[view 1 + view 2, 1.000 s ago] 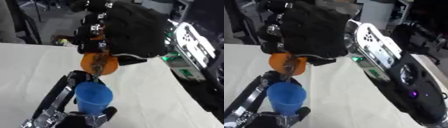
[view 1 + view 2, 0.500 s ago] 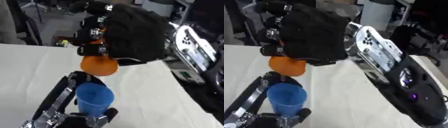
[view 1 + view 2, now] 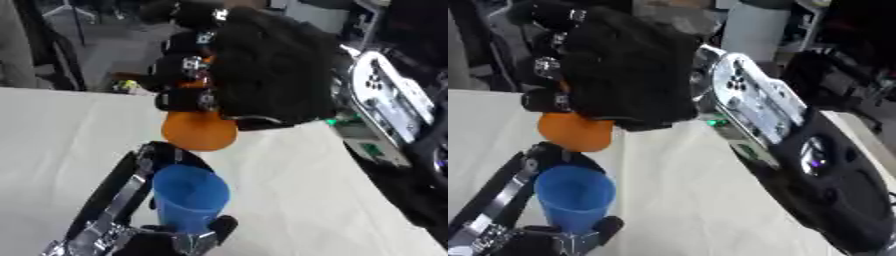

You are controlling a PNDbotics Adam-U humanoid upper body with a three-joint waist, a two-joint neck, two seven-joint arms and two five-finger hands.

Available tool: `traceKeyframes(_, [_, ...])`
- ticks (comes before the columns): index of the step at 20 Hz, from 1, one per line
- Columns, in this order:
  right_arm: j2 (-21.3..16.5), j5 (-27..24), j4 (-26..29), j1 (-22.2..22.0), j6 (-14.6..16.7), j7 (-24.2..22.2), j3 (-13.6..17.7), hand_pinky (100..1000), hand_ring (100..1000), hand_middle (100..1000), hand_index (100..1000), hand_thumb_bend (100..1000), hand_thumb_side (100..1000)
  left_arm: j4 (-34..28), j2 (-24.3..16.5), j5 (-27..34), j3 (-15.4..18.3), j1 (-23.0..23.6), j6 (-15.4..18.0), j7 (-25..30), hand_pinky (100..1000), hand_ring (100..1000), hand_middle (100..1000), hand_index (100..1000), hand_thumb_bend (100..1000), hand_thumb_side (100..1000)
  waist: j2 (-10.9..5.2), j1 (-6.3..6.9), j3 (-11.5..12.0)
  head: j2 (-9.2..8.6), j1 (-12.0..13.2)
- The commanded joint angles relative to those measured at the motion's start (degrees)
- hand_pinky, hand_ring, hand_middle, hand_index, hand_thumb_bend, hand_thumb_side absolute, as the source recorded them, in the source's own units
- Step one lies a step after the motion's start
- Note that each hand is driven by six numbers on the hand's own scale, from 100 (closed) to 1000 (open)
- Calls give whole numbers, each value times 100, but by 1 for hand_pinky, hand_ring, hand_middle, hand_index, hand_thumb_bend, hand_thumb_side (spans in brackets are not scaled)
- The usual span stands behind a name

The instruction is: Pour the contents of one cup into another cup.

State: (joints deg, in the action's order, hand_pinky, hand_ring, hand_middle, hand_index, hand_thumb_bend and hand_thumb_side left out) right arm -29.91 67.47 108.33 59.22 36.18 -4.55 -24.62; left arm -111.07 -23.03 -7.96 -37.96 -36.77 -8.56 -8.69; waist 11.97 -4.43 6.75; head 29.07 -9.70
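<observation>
The pouring is over in the left eye view: the right robot hand (image 3: 262,70), fingers curled round the orange cup (image 3: 199,131), holds it tipped at 12 o'clock above the blue cup (image 3: 188,192), and nothing is falling from it now. In the right eye view the left robot hand (image 3: 531,235) clasps the upright blue cup, whose rim looks plain and round; what is inside either cup cannot be made out.

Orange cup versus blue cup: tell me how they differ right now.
The orange cup hangs higher, gripped in the right hand; the blue cup sits lower in the left hand. The blue cup stands upright, mouth open upward; the orange cup's mouth is hidden. Each is held by one hand.
</observation>
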Motion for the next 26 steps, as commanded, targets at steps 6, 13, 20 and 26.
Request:
traceKeyframes(6, [-151, -565, -469, -121, -455, 217, 266, 676, 333, 321, 456, 100, 100, -11, -60, -127, 36, 59, 54, -101, 100, 100, 105, 512, 375, 100, -103, 56, -15, -81, 23])
traceKeyframes(13, [-154, -1221, -803, -296, -747, 368, 335, 556, 306, 296, 441, 100, 100, 447, -71, -558, 316, 232, 176, -610, 100, 114, 125, 518, 390, 100, -71, 80, -59, -83, 47])
traceKeyframes(20, [-227, -1886, -391, -418, -887, 169, 402, 517, 296, 287, 435, 100, 100, 1355, -54, -985, 939, 379, 176, -1273, 180, 142, 147, 533, 547, 100, -49, 99, -102, -85, 18])
traceKeyframes(26, [-318, -2467, -11, -520, -1028, -125, 502, 502, 292, 284, 433, 100, 100, 1833, -188, -1546, 1367, 507, 85, -1860, 249, 180, 175, 562, 681, 114, -30, 88, -146, -82, 9])
